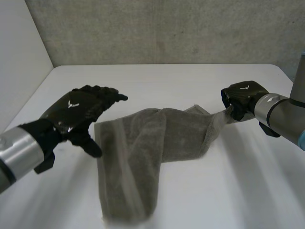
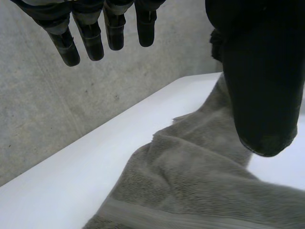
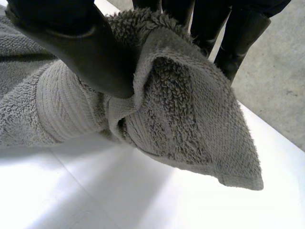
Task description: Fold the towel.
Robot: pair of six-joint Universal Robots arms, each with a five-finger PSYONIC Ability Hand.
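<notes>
1. Rumpled grey terry towel (image 1: 143,152) lies in the middle of the white table (image 1: 228,191), one end trailing toward 6 o'clock.
2. Black right hand (image 1: 240,98) at the towel's 2 o'clock, thumb and fingers clamped on its corner.
3. Black left hand (image 1: 81,112) at its 10 o'clock, fingers straight, spread from the thumb, empty.

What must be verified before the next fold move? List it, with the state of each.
1. Right hand pinching a corner of the grey terry towel between thumb and fingers: ok.
2. Left hand gripping the towel: not ok; it is open and holds nothing.
3. Towel lying flat: not ok; it is bunched and bent in the middle.
4. Towel's near end fully on the white table: cannot tell.
</notes>
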